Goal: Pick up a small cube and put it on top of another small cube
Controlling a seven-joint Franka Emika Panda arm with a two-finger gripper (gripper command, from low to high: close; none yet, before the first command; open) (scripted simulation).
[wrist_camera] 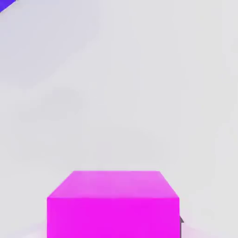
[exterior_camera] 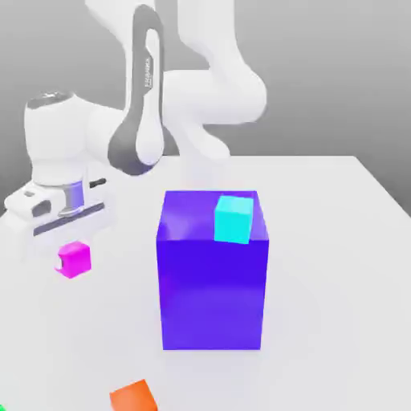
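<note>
1. Orange cube [exterior_camera: 133, 396] lies nearest the camera in the exterior view, at the front edge of the white table [exterior_camera: 337, 265], towards its left corner
2. Big purple-blue block [exterior_camera: 213, 271] stands upright near the table's middle, and a cyan cube [exterior_camera: 233, 219] rests on its top, at the corner nearest the table's front and right edges
3. Small magenta cube [exterior_camera: 74, 259] is held in the gripper above the table near the left edge, well apart from the block
4. The gripper [exterior_camera: 58, 226] hangs just above and behind the magenta cube, fingers around it, holding it
5. On the hand view the small magenta cube [wrist_camera: 113, 204] is held above the pale table [wrist_camera: 139, 93], with a sliver of the purple-blue block [wrist_camera: 6, 4] at the picture's corner
</note>
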